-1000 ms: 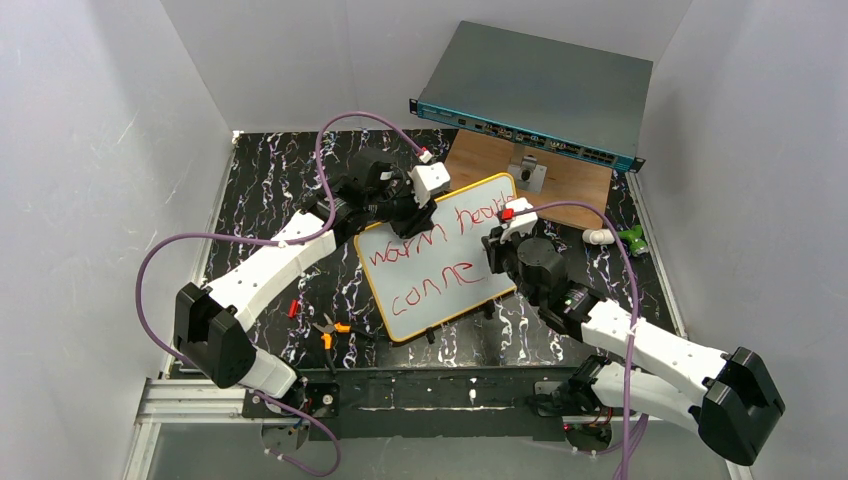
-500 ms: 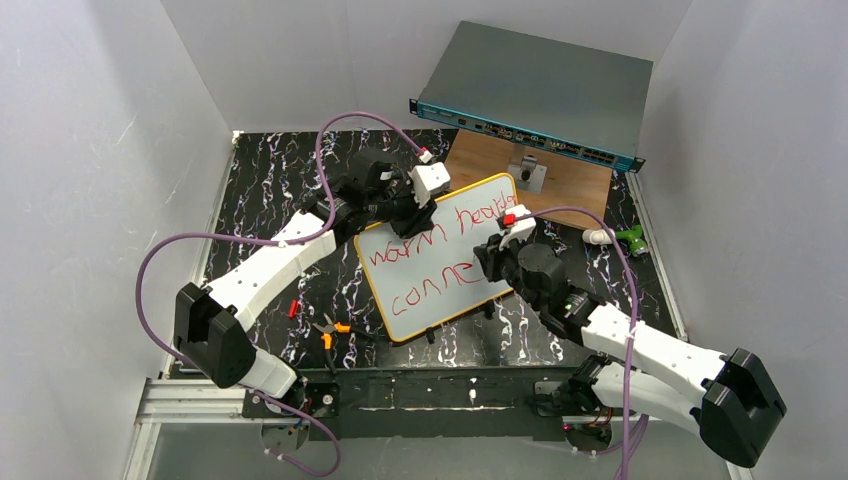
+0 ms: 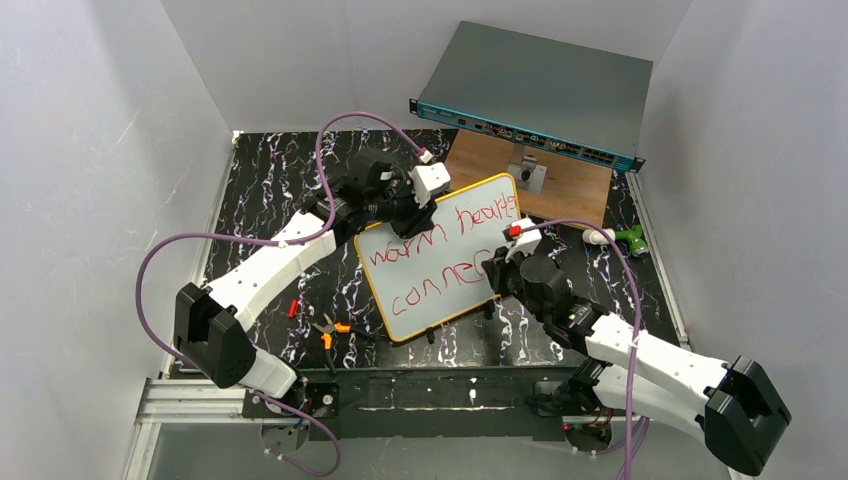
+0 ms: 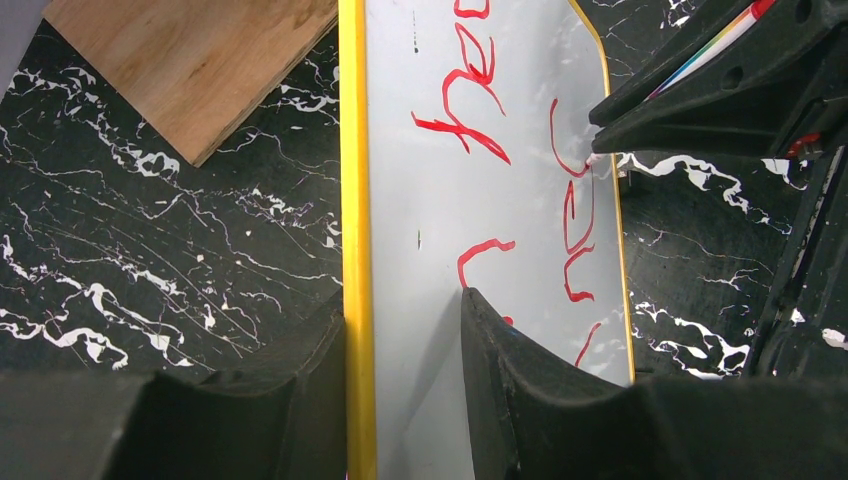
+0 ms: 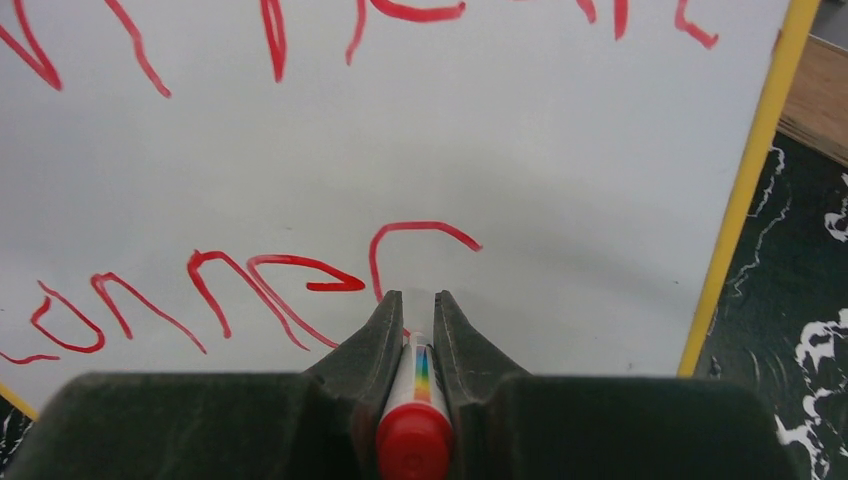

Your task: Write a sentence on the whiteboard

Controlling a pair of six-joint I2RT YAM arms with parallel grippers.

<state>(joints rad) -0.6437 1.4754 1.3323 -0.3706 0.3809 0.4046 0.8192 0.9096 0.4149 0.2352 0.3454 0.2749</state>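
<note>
1. Sitting askew on the black, white-veined desk [image 3: 270, 190]: whiteboard [image 3: 415, 320], red sentence [image 5: 420, 225] across it.
2. Left hand [image 4: 400, 305] clamps its yellow edge.
3. Right hand [image 5: 412, 300] closed on marker [image 5: 420, 375], tip at the lettering.
4. White walls [image 3: 90, 150] enclose the desk; grey box [image 3: 540, 80] behind.

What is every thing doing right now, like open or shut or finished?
whiteboard, clamped at its yellow edge.
sentence, unfinished; the second line stops at "connec".
marker, tip pressed on the whiteboard.
left pincer, shut on the whiteboard.
right pincer, shut on the marker.
pliers, lying on the table.
</note>
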